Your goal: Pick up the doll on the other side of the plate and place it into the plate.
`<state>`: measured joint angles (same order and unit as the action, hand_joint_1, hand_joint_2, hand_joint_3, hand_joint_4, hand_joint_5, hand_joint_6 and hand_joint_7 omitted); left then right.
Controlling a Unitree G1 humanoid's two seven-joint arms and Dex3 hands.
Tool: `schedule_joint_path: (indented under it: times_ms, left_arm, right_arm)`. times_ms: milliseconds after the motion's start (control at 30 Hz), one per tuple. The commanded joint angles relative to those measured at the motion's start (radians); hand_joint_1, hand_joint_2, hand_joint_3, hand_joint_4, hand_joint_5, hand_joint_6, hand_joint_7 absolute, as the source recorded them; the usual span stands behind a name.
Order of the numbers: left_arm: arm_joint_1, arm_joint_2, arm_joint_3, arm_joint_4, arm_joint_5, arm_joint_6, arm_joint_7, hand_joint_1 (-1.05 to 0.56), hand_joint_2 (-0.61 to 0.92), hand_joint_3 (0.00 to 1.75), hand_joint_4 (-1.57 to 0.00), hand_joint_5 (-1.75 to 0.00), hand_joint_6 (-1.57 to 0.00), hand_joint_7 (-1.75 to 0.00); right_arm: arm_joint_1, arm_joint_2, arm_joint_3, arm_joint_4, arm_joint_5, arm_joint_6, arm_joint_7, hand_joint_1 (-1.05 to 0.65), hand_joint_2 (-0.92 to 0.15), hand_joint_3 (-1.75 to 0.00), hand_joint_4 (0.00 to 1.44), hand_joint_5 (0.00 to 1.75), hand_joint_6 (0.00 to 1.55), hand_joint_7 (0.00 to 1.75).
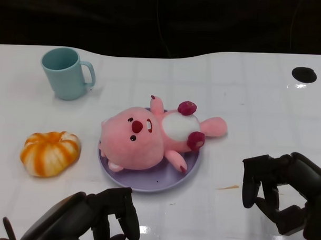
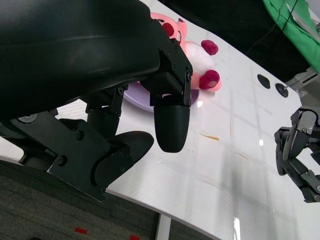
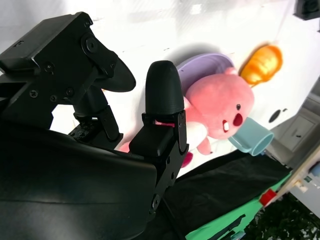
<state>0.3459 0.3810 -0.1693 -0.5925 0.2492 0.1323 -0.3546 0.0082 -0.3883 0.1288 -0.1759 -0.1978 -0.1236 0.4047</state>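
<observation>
Pink doll point(image 1: 149, 138) lies on its back in the lavender plate point(image 1: 148, 181). Left hand point(image 1: 102, 215) and right hand point(image 1: 282, 190), both released and empty, hover nearer the robot than the plate.

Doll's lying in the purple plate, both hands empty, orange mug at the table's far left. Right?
Not quite: the mug is light blue, as the head view shows; the orange thing is the pumpkin-like toy. The rest holds: the doll lies in the purple plate, left hand and right hand empty.
</observation>
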Motion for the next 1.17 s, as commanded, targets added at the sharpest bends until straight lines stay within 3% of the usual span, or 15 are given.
schedule_joint_path:
  times_ms: [33, 433, 1167]
  left_arm:
    - [0.013, 0.014, 0.014, 0.004, -0.001, -0.010, -0.001, -0.15, 0.57, 1.12, -0.58, -1.75, -0.53, -1.51]
    - [0.022, 0.009, 0.039, 0.035, -0.015, -0.057, 0.002, -0.14, 0.61, 1.04, -0.57, -1.73, -0.55, -1.46]
    - [0.016, -0.004, 0.041, 0.046, -0.013, -0.079, 0.005, -0.17, 0.65, 1.00, -0.57, -1.71, -0.57, -1.38]
  right_arm:
    - [-0.009, -0.011, 0.004, 0.008, -0.012, 0.007, -0.003, -0.01, -0.32, -1.40, 0.85, 1.75, 0.73, 1.60]
    - [-0.018, -0.002, 0.018, 0.012, -0.029, 0.005, -0.006, 0.00, -0.30, -1.43, 0.93, 1.75, 0.78, 1.59]
    - [-0.035, -0.010, 0.011, 0.020, -0.028, 0.009, 0.000, -0.02, -0.31, -1.40, 0.89, 1.75, 0.77, 1.59]
